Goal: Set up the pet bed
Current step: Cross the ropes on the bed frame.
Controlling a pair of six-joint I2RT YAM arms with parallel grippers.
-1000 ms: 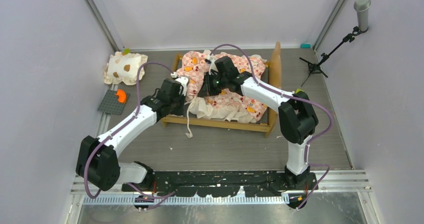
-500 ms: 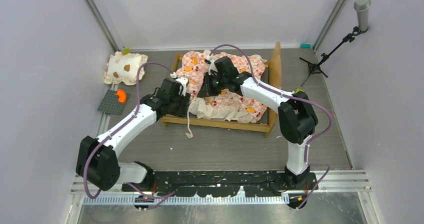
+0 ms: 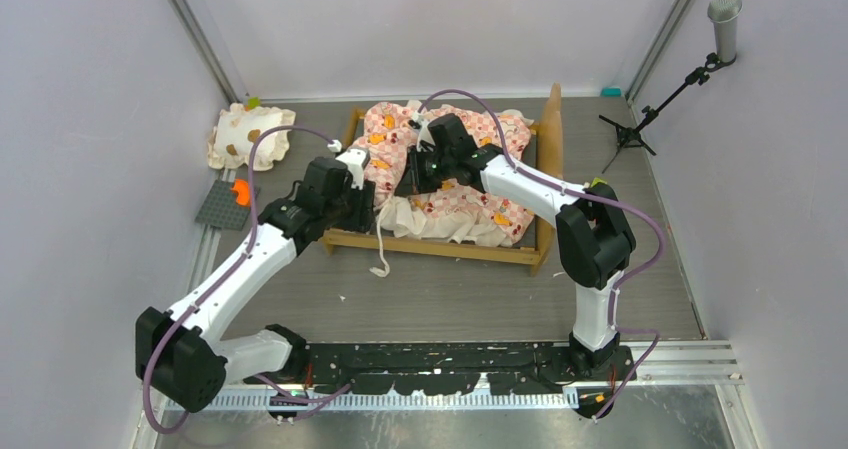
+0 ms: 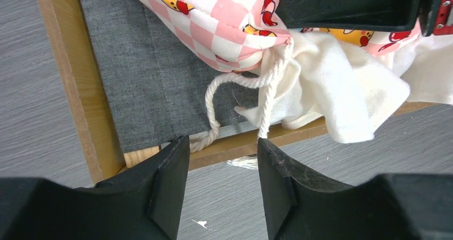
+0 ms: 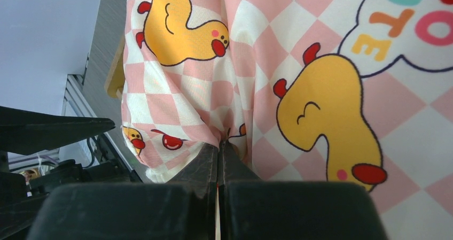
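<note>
The pet bed's light-wood frame [image 3: 440, 244] stands mid-table with its headboard [image 3: 552, 134] at the right. The pink checkered mattress [image 3: 455, 204] lies bunched on it, and the dark base [image 4: 144, 74] is bare at the front-left corner. My left gripper [image 3: 362, 197] hangs open just off that corner [image 4: 221, 154], holding nothing. A white cord [image 4: 213, 98] and the cream ruffle [image 4: 342, 85] trail over the frame rail [image 4: 91, 106] ahead of it. My right gripper [image 3: 412, 177] is shut on a fold of the mattress [image 5: 320, 106], pinching it at the tips [image 5: 220, 146].
A cream pillow with brown spots [image 3: 245, 134] lies at the back left, with a grey plate [image 3: 225, 209] carrying an orange piece [image 3: 240, 191] in front of it. A microphone stand [image 3: 690, 69] rises at the back right. Walls close in on both sides.
My left gripper has opened, let go of the white cord and drawn back to the left. The right gripper has stayed shut on the fabric.
</note>
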